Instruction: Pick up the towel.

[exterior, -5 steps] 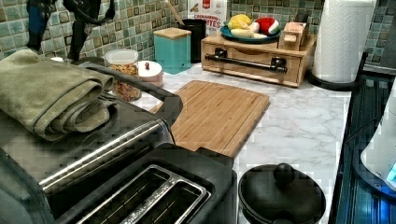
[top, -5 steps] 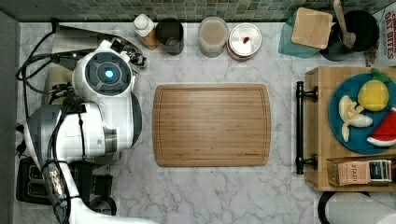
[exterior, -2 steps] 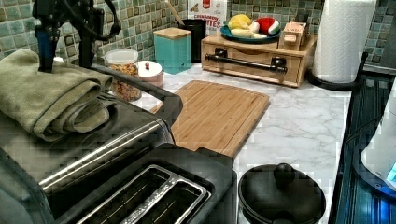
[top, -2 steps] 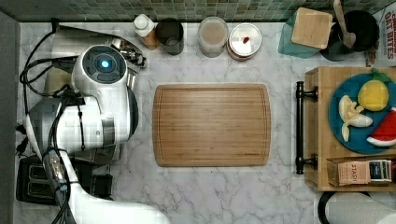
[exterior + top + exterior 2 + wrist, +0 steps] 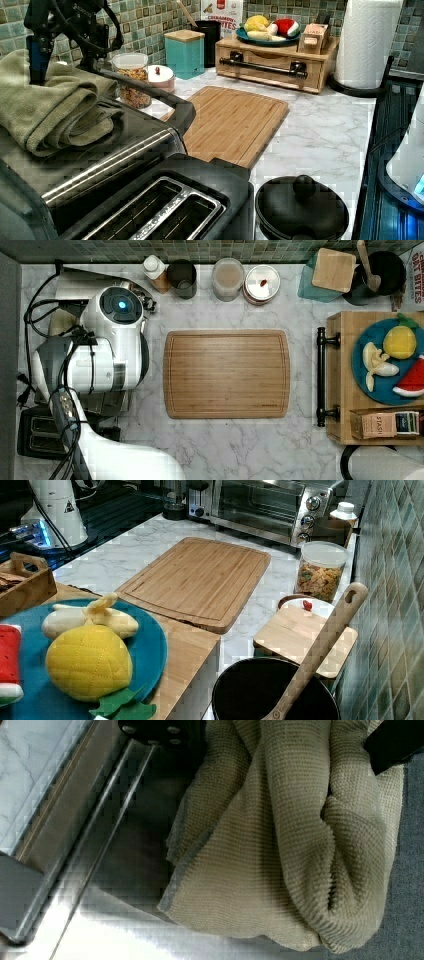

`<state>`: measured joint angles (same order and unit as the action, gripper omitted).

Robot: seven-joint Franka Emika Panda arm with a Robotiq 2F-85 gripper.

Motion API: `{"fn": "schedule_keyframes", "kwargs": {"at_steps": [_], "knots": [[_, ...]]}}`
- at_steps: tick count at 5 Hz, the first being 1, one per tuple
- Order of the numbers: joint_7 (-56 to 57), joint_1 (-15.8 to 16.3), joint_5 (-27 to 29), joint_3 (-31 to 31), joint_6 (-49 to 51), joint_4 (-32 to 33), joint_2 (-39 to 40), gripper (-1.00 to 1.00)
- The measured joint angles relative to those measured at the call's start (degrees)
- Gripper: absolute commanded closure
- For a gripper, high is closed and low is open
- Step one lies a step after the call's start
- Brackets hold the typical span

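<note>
The towel [image 5: 52,107] is an olive-cream folded cloth lying on top of the steel toaster oven [image 5: 125,150] at the left view's left. My gripper [image 5: 64,67] hangs right over it, open, with one dark finger [image 5: 35,67] at the cloth's far side and the other finger [image 5: 92,60] at its near side. In the wrist view the towel [image 5: 285,845] lies bunched between the two black fingertips, with the gripper [image 5: 277,740] straddling its folds. In the top view the white arm [image 5: 120,305] covers the towel.
A wooden cutting board [image 5: 227,372] lies mid-counter. Jars [image 5: 132,82] stand behind the oven by the tiled wall. A black toaster [image 5: 165,210] and a pot lid [image 5: 300,205] sit near the front. A wooden tray [image 5: 345,375] with toy fruit is at the top view's right.
The gripper has come down over the towel, its fingers now level with the cloth's top folds. In the top view the arm shifted toward the wall. The towel has bunched up a little.
</note>
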<state>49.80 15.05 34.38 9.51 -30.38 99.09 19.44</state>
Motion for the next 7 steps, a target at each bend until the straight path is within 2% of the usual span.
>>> {"fn": "schedule_keyframes", "kwargs": {"at_steps": [1, 3, 5, 6, 7], "knots": [[-0.1, 0.0, 0.0, 0.0, 0.9, -2.1, 1.1, 1.0], [-6.1, 0.3, -0.1, 0.3, 3.1, -6.7, 3.7, 1.0], [-7.6, 1.1, -2.9, 0.3, 3.3, -8.1, 4.2, 1.0], [-8.0, 1.4, -3.2, 0.3, -2.6, -6.3, 2.8, 1.0], [-8.0, 0.9, -3.2, 0.0, -8.8, -1.4, -1.4, 1.0]]}}
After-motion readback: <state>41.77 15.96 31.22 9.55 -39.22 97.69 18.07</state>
